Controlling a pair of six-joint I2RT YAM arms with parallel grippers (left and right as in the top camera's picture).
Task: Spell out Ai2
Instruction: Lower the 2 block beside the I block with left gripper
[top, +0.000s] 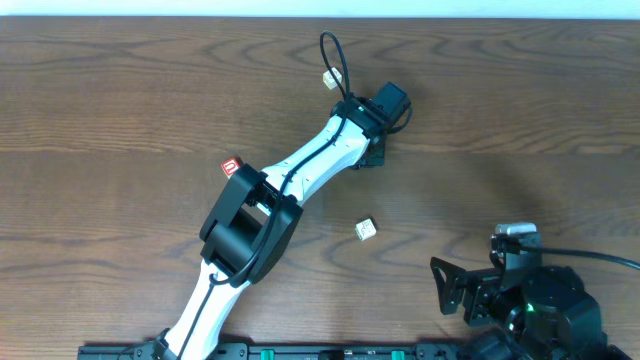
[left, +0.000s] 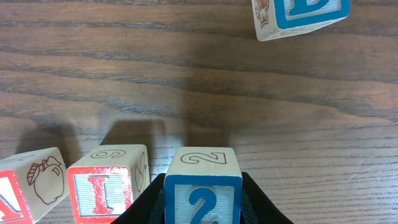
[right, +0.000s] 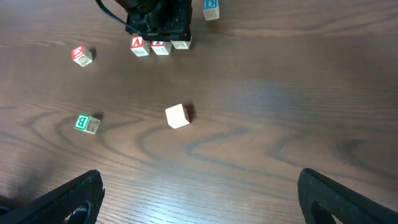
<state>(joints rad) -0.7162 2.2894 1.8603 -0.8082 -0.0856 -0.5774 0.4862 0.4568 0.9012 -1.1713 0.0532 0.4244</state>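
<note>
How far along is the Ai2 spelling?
Nearly done. The A block and I block sit side by side on the table. The 2 block is next in line, apparently set down, with the left end effector closed on it. What's left: release and retreat. The right end effector is open and empty.

A dark brown wood-grain worktop (top: 110, 90) fills every view. A pale strip (top: 200, 7) runs beyond its far edge, and soft light sheens the grain.
</note>
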